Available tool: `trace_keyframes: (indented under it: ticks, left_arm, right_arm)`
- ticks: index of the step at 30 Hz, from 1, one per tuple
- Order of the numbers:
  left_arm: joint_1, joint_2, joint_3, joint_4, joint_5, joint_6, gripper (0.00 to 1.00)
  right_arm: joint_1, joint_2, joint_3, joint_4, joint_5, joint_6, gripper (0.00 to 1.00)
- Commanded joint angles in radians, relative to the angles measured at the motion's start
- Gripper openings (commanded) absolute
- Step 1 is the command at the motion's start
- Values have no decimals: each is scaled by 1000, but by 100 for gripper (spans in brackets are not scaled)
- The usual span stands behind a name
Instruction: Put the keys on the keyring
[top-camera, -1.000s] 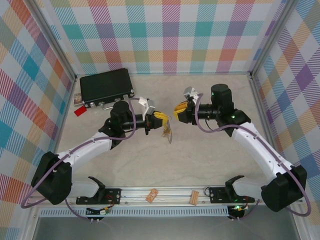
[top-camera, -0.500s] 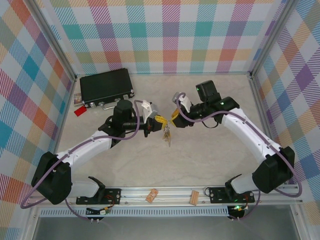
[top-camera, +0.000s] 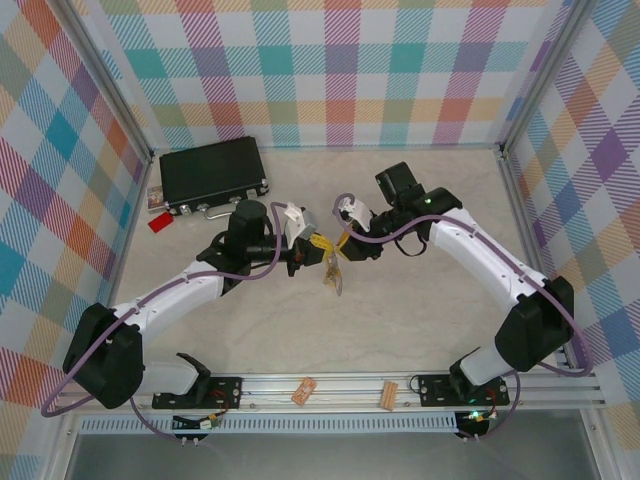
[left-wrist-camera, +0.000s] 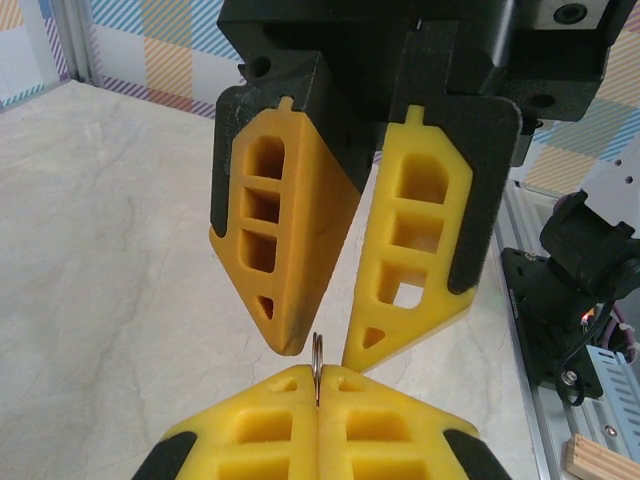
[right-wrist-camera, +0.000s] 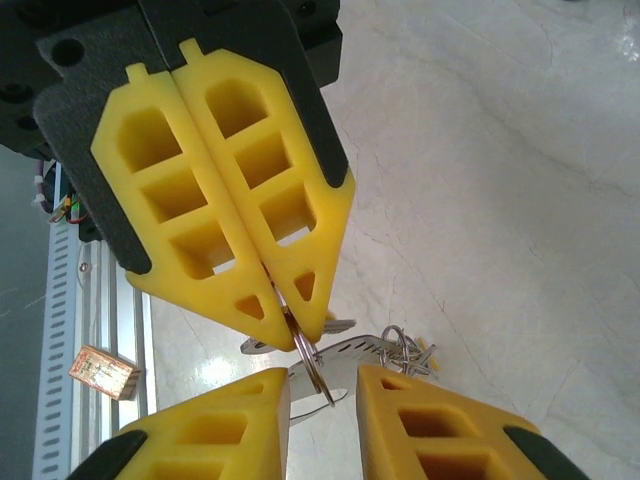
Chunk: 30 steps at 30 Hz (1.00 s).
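Observation:
My left gripper (top-camera: 320, 247) is shut on a thin metal split ring (left-wrist-camera: 317, 362), whose edge pokes up from between its yellow fingertips. Under that ring hangs a bunch (top-camera: 332, 276) above the table. In the right wrist view the bunch shows the flat grey keyring loop (right-wrist-camera: 350, 348), small wire rings and tiny keys (right-wrist-camera: 408, 350) with bits of yellow. My right gripper (top-camera: 343, 243) is open and faces the left one tip to tip, with one finger on each side of the split ring (right-wrist-camera: 312, 362) and not touching it.
A black case (top-camera: 212, 172) lies at the back left, with a small red tag (top-camera: 159, 222) beside it. Two tan wooden clips (top-camera: 304, 391) (top-camera: 389, 395) rest on the front rail. Checked walls close in the table on three sides.
The right arm has swung left and its open gripper has closed in on the left gripper's tips. The left gripper has kept its hold and barely moved.

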Motion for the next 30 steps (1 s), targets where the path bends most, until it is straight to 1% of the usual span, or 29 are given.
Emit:
trace_keyframes:
  ticks: [1,10,13,18,27,28,30]
  left_arm:
    - [9,8,39,5,29,15,0]
    - [8,21,46,6,40,4,0]
    - [8,25,44,12,28,0,0]
    - [8,17,36,28,2,-7,0]
    - [8,8,28,47,-24,-17,0]
    - [8,6,28,49,-24,-18,0]
    - [8,2,27,54,-23,-19,0]
  right_arm:
    - [5,10,18,-14,-5,-24,24]
    - [14,2,0,20,-45,-30,25]
    - [15,-9,-12,26,-91,-36,23]
    - [18,-14,-18,10,-120,-46,20]
    - [23,-8,-17,-7,-129,-49,19]
    - [23,-6,-16,-6,-123,-48,17]
    - [25,-4,-18,-7,-112,-51,16]
